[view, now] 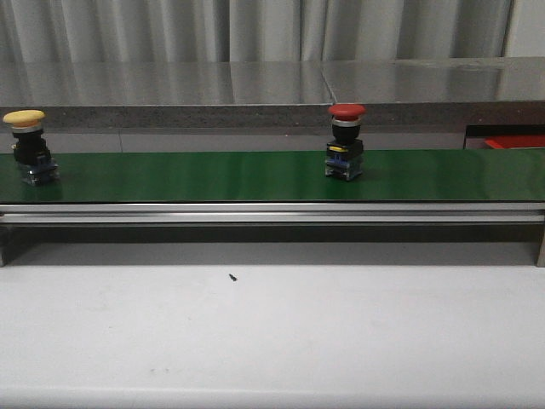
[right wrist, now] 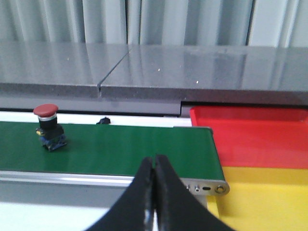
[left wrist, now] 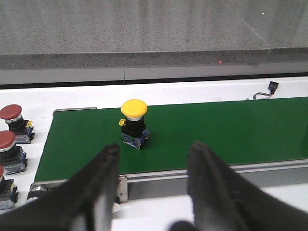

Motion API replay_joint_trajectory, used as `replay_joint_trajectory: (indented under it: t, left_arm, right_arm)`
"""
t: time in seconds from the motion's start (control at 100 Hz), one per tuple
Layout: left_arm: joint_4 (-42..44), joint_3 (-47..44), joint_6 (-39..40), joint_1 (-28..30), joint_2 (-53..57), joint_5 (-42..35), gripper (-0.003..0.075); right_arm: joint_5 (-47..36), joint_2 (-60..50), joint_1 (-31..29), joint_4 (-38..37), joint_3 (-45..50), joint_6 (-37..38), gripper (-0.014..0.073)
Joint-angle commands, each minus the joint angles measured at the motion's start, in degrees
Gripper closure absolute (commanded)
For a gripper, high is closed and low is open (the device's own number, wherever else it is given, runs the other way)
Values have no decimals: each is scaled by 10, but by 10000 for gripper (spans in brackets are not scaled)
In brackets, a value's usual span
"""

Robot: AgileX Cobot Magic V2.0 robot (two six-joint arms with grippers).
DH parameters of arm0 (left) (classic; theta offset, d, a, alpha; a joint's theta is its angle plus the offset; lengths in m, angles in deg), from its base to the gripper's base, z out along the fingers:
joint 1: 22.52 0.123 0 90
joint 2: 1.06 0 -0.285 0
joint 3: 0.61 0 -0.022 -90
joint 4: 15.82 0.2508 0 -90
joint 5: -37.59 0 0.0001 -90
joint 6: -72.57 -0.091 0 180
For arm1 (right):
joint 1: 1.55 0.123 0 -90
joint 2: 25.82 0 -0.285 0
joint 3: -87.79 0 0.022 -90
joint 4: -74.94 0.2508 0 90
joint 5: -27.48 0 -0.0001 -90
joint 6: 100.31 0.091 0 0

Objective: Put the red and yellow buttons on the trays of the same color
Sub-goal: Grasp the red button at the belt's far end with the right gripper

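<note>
A yellow button [view: 27, 145] [left wrist: 133, 122] stands on the green belt [view: 213, 175] at its left end. A red button [view: 345, 141] [right wrist: 48, 126] stands upright on the belt right of the middle. My left gripper [left wrist: 153, 154] is open, with nothing between its fingers, back from the belt's near rail and short of the yellow button. My right gripper [right wrist: 154, 163] is shut and empty near the belt's right end. The red tray [right wrist: 250, 137] and the yellow tray [right wrist: 260, 197] lie side by side past that end. Neither gripper shows in the front view.
Three more red buttons [left wrist: 12, 137] stand in a row off the belt's left end. A grey stone ledge [view: 255, 94] runs behind the belt, with curtains behind it. The white table [view: 272, 332] lies in front of the belt rail [view: 272, 213]. A small black connector [left wrist: 272, 88] lies behind the belt.
</note>
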Motion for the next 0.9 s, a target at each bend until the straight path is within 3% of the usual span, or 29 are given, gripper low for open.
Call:
replay_joint_trajectory:
  t: [0.0,0.04,0.21,0.37,0.53,0.63,0.82,0.89]
  left_arm:
    - [-10,-10,0,-5,35,-49,675]
    - [-10,-19,0,-5,46,-49,738]
    - [-10,-35,0,-5,55,-47,739]
    - [-10,-35,0,-5,55,-46,739]
    - [-10,-35,0,-5,55,-47,739]
    - [-10,-35,0,-5,55,-47,739]
    - [-10,-35,0,-5,55,-47,739]
    - [-10,-35,0,-5,55,-47,739]
  right_arm:
    - [43,81,2,2,-92,-1,662]
    - [77,123,2,2,-126,-1,662]
    - [211,290,2,-3,-300,-1,662]
    - [226,404,2,13,-397,-1,662]
    - [237,485,2,15,-431,-13,634]
    - [246,527,2,28,-436,-32,487]
    - [241,582,2,48,-437,-40,-48]
    - [235,599,2,51,-440,-41,-51]
